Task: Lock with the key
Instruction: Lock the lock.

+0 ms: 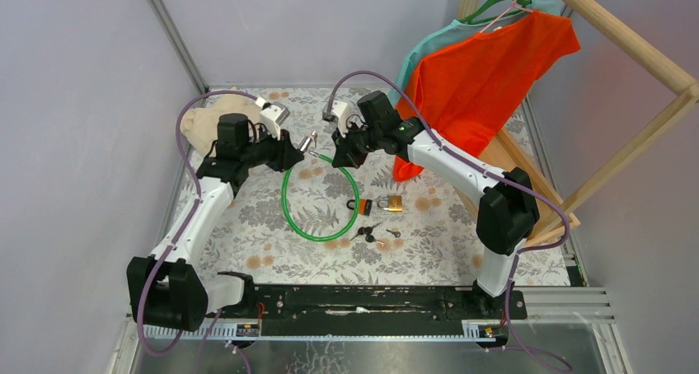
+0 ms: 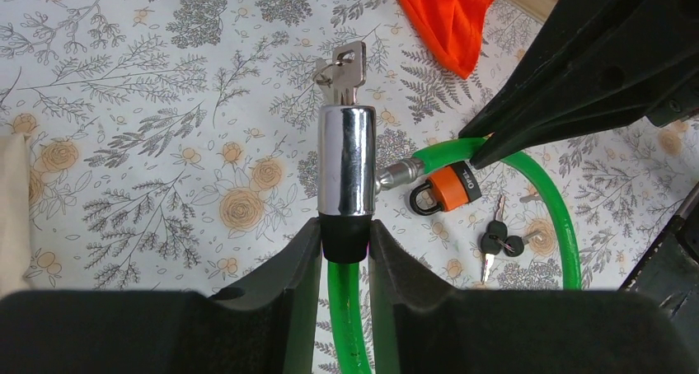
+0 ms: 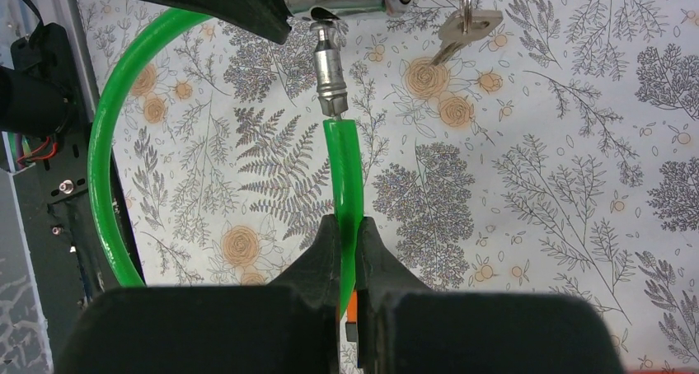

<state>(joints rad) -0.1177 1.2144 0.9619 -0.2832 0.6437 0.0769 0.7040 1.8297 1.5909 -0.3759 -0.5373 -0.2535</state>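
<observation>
A green cable lock (image 1: 317,217) loops over the flowered cloth. My left gripper (image 2: 344,240) is shut on the black collar below its chrome lock barrel (image 2: 347,156), held above the table. A silver key (image 2: 342,71) sticks out of the barrel's far end with a second key hanging from it. My right gripper (image 3: 350,230) is shut on the green cable just behind its metal pin (image 3: 330,69). The pin's tip sits at the barrel's side hole (image 3: 323,13); I cannot tell how deep it is. In the top view both grippers (image 1: 309,147) (image 1: 336,156) meet at mid-table.
An orange padlock (image 1: 359,204) and a brass padlock (image 1: 391,203) lie near the loop, with black-headed keys (image 1: 371,232) beside them. An orange shirt (image 1: 482,77) hangs on a wooden rack (image 1: 635,53) at right. A beige cloth (image 1: 210,119) lies at back left.
</observation>
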